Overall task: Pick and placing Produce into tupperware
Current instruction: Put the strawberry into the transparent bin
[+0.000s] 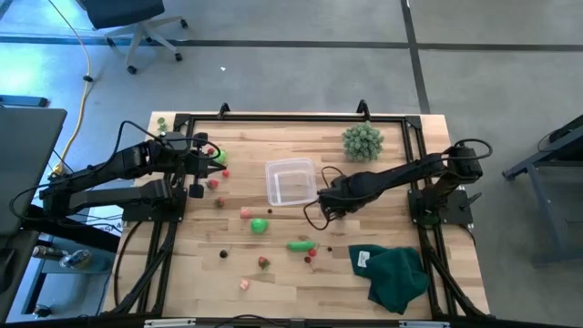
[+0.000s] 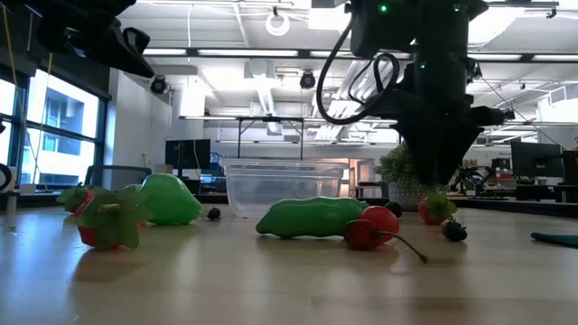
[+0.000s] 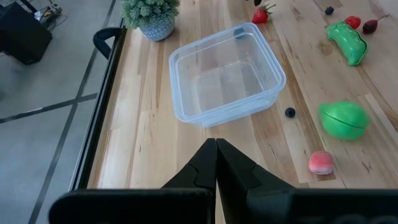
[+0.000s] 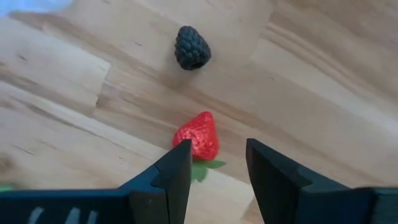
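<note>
Table (image 1: 273,273): the wooden top lay right under my right pincer (image 4: 217,163) — had I dropped too hard, my tips would have struck the boards and kicked the fruit away.
Tupperware (image 1: 291,180): it sat just beside my right pincer, toward my left arm's side, and it looked empty. A wide swing on the way over could have knocked its wall and slid it, since clear light plastic likely moves easily.
Left pincer (image 3: 216,163): pressed together, holding nothing, waiting well apart from my right one, on the tub's other side — no risk from it as it stood.
Right pincer: spread, fingers low over the wood, nothing pinched yet.
Strawberry (image 4: 198,135): the produce piece I was after lay just ahead of my spread tips, leaves toward me, not yet fully between them. Closing from there, I judged, would catch only its leafy end and squirt it forward.
Blackberry (image 4: 191,47): it lay a little beyond the strawberry; a pushed strawberry could have bumped it and sent it rolling.
</note>
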Controlling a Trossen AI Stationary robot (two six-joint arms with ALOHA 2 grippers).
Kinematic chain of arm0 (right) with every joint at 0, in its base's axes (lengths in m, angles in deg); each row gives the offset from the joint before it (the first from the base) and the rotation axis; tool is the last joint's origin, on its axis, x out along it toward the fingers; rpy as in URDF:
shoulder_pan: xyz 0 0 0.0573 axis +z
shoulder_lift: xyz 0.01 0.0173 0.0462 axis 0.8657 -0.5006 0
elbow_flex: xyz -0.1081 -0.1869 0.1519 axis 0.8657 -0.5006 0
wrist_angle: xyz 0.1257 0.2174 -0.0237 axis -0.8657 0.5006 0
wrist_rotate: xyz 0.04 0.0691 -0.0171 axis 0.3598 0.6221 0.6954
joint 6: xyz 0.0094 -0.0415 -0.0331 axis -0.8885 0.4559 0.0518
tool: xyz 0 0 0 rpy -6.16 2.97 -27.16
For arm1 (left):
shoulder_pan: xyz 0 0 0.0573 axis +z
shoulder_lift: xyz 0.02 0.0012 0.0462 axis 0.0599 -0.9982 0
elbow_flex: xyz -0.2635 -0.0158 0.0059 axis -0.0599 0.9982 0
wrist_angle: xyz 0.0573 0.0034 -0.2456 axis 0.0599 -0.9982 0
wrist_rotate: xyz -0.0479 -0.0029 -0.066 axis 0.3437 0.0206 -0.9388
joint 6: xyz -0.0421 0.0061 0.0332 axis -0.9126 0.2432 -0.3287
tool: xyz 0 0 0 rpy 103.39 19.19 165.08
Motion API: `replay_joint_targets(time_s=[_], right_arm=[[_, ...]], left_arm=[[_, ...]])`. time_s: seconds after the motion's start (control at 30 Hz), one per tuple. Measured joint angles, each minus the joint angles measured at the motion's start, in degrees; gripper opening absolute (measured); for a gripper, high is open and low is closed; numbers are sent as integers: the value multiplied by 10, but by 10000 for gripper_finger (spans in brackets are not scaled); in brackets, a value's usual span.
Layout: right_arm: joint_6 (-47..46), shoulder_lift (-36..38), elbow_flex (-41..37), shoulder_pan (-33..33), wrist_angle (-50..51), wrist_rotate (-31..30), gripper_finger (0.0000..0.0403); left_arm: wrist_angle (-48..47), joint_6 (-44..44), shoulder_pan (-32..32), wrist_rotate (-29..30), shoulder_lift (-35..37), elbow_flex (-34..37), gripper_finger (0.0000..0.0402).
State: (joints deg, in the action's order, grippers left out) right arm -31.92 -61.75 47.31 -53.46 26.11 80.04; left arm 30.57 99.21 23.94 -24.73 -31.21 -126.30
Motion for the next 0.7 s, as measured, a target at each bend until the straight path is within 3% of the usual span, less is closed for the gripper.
replay_joint_targets(time_s=[0.23, 0.7], right_arm=[[-77, 0, 0, 0, -10, 1, 142], [-126, 0, 0, 24, -17, -24, 142]], left_arm=[[0, 0, 0, 0, 0, 0, 1], [0, 0, 0, 0, 0, 0, 1]])
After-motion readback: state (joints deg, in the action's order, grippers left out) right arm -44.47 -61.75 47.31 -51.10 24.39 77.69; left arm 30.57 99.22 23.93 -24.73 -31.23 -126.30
